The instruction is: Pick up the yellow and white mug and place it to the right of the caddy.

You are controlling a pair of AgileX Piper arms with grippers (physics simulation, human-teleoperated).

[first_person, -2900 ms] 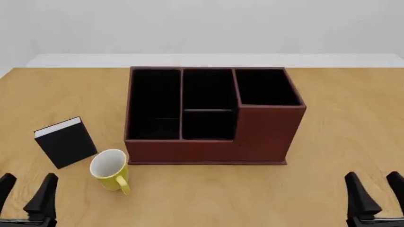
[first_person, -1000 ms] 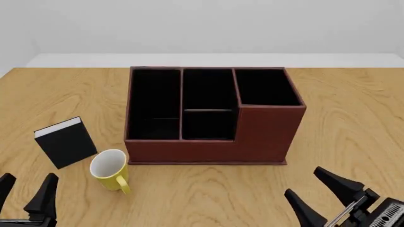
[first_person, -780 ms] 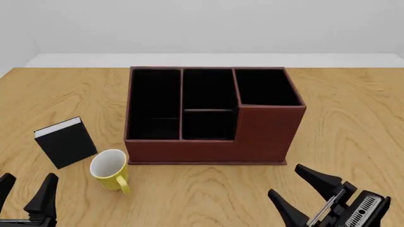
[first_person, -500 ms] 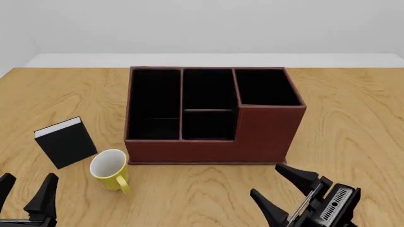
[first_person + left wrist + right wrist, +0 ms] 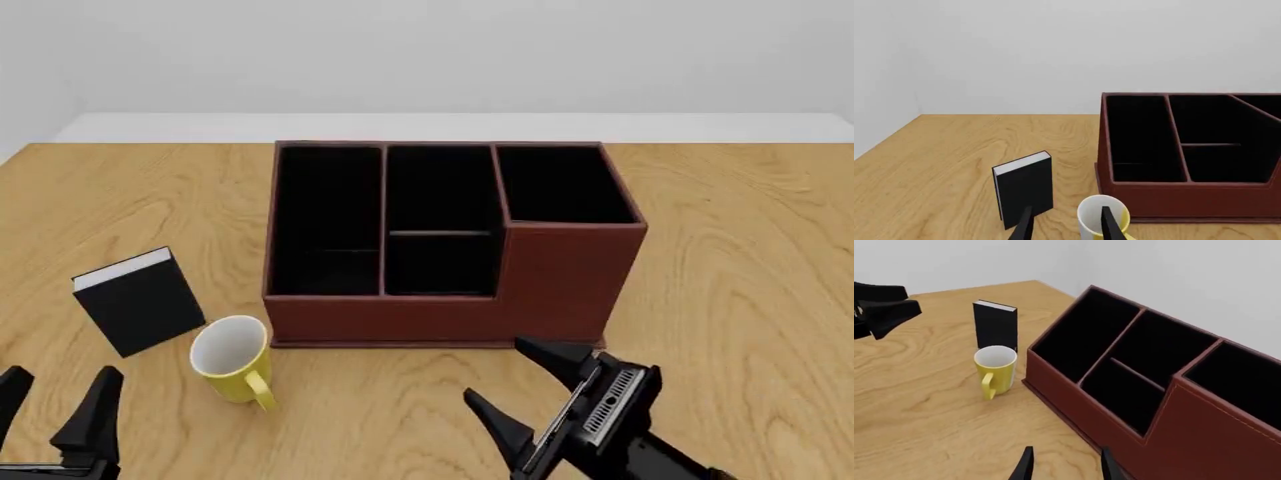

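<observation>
We are holding the right gripper [image 5: 547, 400] with its fingers [image 5: 558, 356] spread wide and empty, hovering low over the desk [image 5: 747, 250] just in front of the caddy [image 5: 447, 240], while the left gripper [image 5: 54, 415] is waiting at the near left corner, its fingers likewise apart and holding nothing. From the right wrist view we are looking across at the yellow and white mug [image 5: 995, 370], which is standing upright on the desk just off the caddy's near left corner, mouth up, its loop handle [image 5: 258, 385] pointing back toward us; in the front view the yellow and white mug [image 5: 231, 357] is sitting between the caddy and a small black book [image 5: 138, 300] that is standing just beside it. We are judging the mug to be light, rigid and glazed smooth, so likely slippery under hard fingers and liable to chip if knocked over or dropped. We are reckoning the surest hold to be across the rim, one finger inside the white wall and one outside, on the side away from the handle, or else around the body if the spread allows. The book and the caddy wall are crowding the mug on two sides, so we are favouring an approach from above or from the near side.
</observation>
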